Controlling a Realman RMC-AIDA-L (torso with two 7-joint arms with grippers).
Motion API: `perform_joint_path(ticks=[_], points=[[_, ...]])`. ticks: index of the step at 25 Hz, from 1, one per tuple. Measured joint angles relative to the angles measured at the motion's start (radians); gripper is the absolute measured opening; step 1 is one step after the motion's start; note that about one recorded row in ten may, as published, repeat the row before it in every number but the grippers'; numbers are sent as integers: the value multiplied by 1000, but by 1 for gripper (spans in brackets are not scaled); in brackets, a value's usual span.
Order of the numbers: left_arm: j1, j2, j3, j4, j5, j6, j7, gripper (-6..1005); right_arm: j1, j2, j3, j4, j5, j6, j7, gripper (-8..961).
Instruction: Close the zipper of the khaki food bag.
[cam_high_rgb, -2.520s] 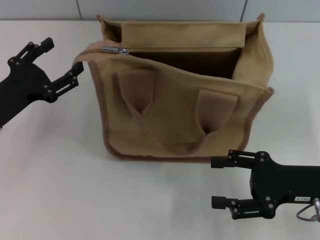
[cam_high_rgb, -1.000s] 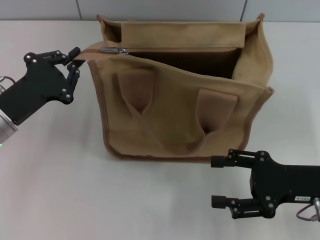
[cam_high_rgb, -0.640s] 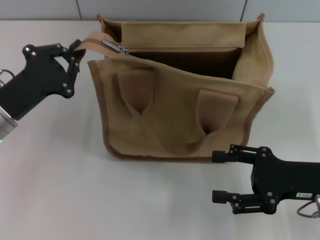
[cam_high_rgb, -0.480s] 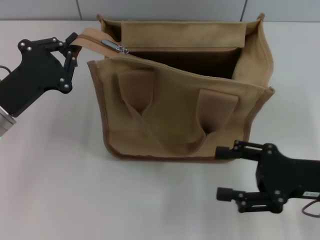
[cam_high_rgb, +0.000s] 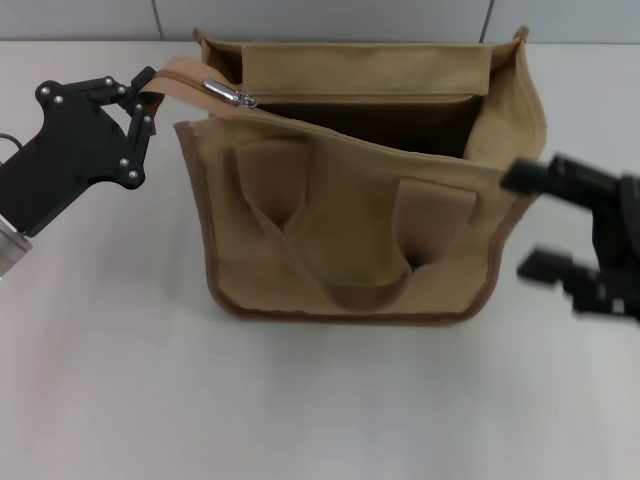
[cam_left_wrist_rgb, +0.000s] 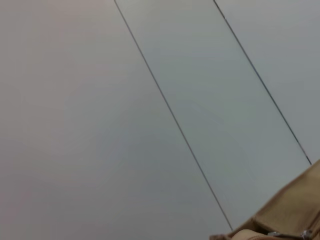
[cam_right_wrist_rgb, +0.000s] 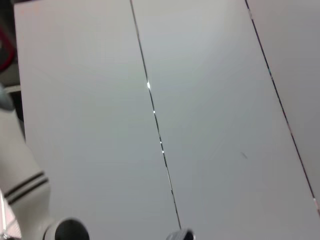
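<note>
The khaki food bag (cam_high_rgb: 345, 235) stands upright mid-table with its top open. The tan zipper (cam_high_rgb: 186, 76) runs along the near top edge, and its silver pull tab (cam_high_rgb: 228, 95) sits at the bag's left end. My left gripper (cam_high_rgb: 143, 97) is shut on the zipper strip's loose end at the bag's top left corner and holds it raised. My right gripper (cam_high_rgb: 535, 222) is open and empty beside the bag's right side, apart from it. The bag's corner (cam_left_wrist_rgb: 292, 215) shows in the left wrist view.
The near handle (cam_high_rgb: 290, 215) hangs flat on the bag's front wall. The wall behind the white table (cam_high_rgb: 120, 380) has thin seams (cam_right_wrist_rgb: 155, 115). A white object (cam_right_wrist_rgb: 20, 200) shows at the edge of the right wrist view.
My left gripper closed on the zipper strip's end and lifted it. My right gripper has moved from the front right up to the bag's right side.
</note>
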Motion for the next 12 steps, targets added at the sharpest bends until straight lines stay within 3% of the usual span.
perform_joint_path(ticks=[3,7,12], points=[[1,0,-1,-2,0,16,0,13,97,-17,-3,-16,19,44,171,790],[4,0,-5,-2,-1,30,-2,14,167,-27,-17,-52,14,102,299,790],[6,0,-6,-6,-4,54,-8,15,261,-37,-140,-152,13,204,510,790]])
